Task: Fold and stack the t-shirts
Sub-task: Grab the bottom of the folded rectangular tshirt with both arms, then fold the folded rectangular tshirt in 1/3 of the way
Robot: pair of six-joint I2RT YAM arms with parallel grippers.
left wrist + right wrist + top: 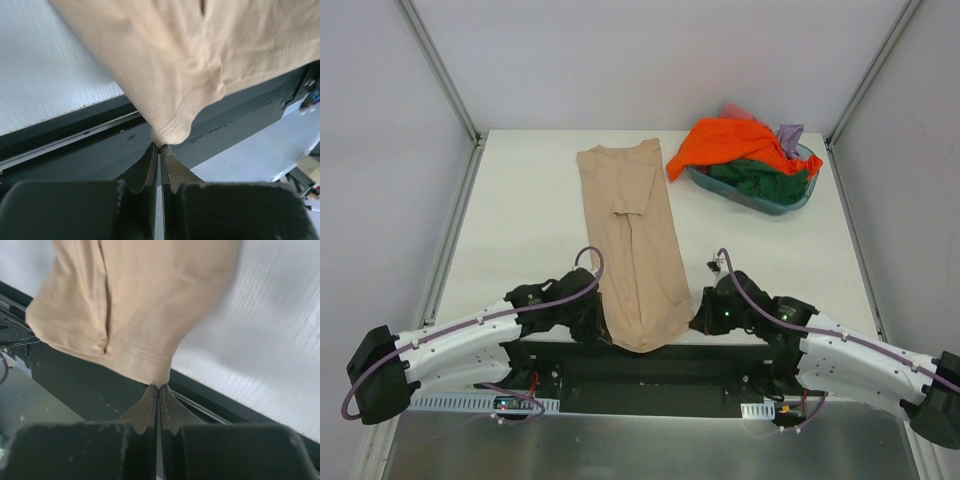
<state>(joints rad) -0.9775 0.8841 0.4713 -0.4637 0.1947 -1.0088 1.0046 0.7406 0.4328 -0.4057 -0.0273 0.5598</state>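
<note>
The tan-beige t-shirt [632,240] lies folded into a long strip down the middle of the table, its near end hanging over the front edge. My left gripper [603,330] is shut on the near left corner of its hem [170,132]. My right gripper [695,322] is shut on the near right corner [160,375]. An orange t-shirt [725,143], a dark green one [760,180], a lilac one [790,133] and a bit of pinkish red one [735,110] are heaped in the teal basin [800,200] at the back right.
White walls and metal frame posts [440,70] enclose the table on three sides. The dark front rail [650,360] runs below the table's near edge under both grippers. Bare tabletop [520,220] lies to the left of the tan shirt and between it and the basin.
</note>
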